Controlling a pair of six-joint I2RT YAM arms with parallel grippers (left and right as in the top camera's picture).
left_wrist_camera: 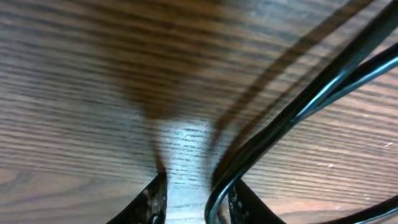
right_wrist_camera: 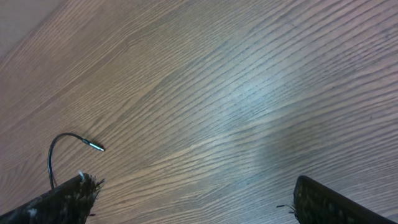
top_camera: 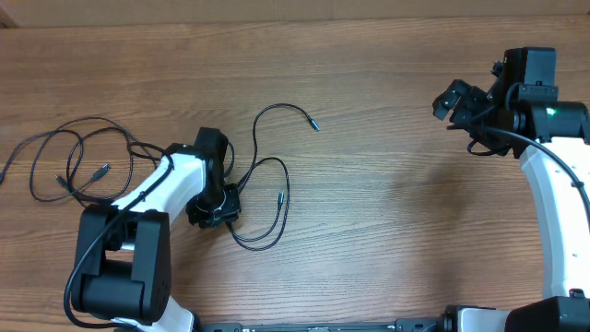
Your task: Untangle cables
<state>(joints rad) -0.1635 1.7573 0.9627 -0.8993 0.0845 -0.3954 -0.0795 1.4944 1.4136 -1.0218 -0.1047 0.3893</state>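
**Cables, thin black, looped: left half of table**

The cables (left_wrist_camera: pixel 323 87) sprawl from far left to centre of the table (top_camera: pixel 387 203). The left gripper (top_camera: pixel 217 207) sits low, its jaws narrowly apart astride two strands, unclamped. The right gripper (right_wrist_camera: pixel 196 190) is far right, spread wide, grasping nothing.

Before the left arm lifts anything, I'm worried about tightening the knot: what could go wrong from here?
1. In the left wrist view the cable hugs one finger of the left gripper, off centre, two strands side by side: it may slip out, or both get caught.
2. The tangle lies beyond the left arm; pulling could cinch it.
3. The right gripper hangs open far away, so nothing pins the tangle.
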